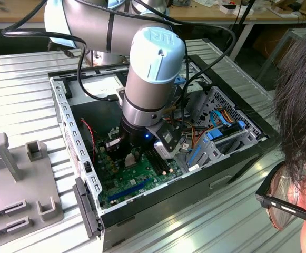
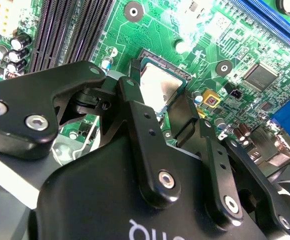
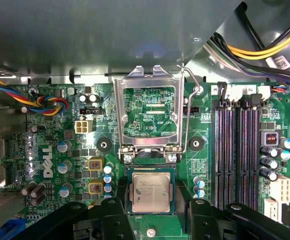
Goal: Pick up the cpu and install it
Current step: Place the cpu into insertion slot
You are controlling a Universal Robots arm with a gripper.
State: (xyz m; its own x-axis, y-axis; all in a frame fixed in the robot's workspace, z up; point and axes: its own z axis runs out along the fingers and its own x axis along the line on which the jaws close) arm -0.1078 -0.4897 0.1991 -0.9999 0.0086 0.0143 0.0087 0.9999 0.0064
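Beneath one end effector [image 3: 152, 209], one cpu [image 3: 152, 190]

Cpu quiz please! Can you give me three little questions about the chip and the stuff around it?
1. True or false: the silver frame is flipped open, leaving the cpu uncovered.
2. What colour is the board? A green, B red, C white.
3. Fill in: the pincer is nearest to the ____.
Key: 1 true; 2 A; 3 cpu.
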